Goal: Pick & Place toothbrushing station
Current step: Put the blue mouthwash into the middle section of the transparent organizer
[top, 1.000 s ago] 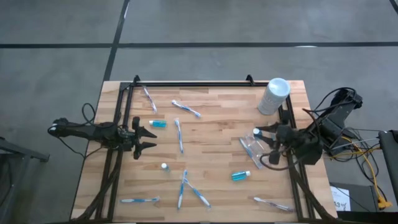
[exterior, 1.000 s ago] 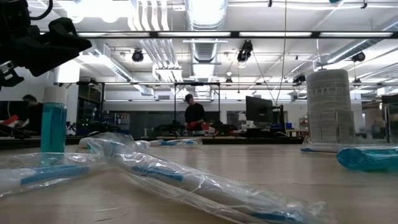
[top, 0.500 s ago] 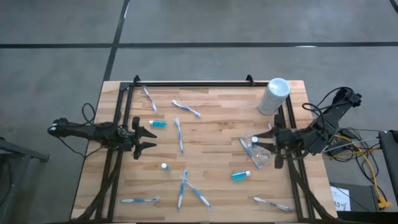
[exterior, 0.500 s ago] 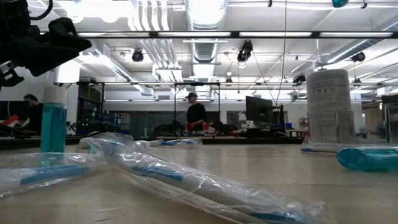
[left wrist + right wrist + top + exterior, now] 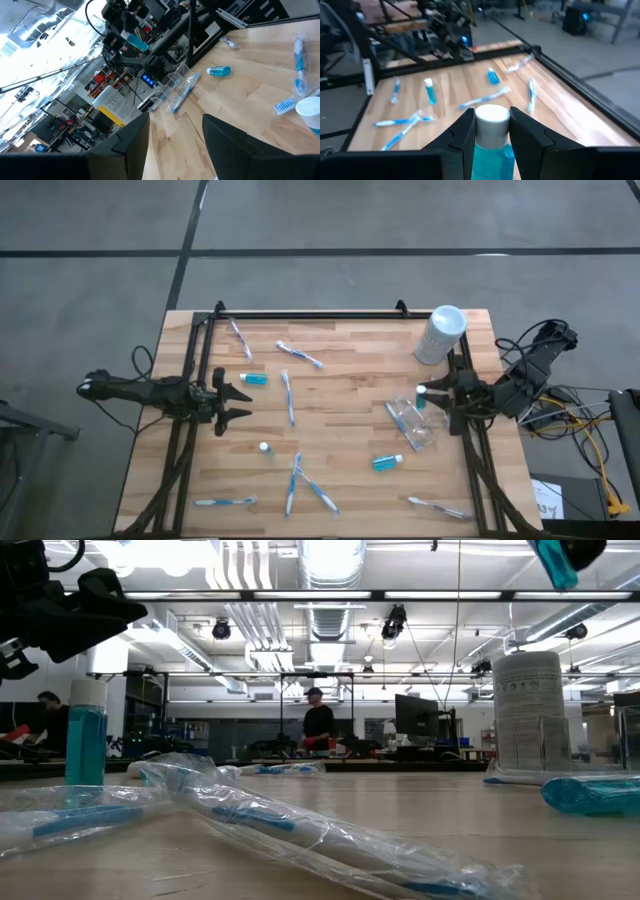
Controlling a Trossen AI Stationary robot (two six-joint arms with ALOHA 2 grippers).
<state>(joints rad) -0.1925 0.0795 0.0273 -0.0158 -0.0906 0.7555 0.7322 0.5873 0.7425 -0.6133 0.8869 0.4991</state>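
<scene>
tube [image 5: 492,131] clamped in right claw [image 5: 432,399] — white cap up, axis across fingers; left claw [image 5: 238,402] apart.

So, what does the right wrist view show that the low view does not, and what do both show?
Only the right wrist view shows the right gripper shut on a blue tube by its white cap. Only the low view shows the tall white cylinder and a person in the room behind. Both show the wooden table with wrapped toothbrushes lying on it.
</scene>
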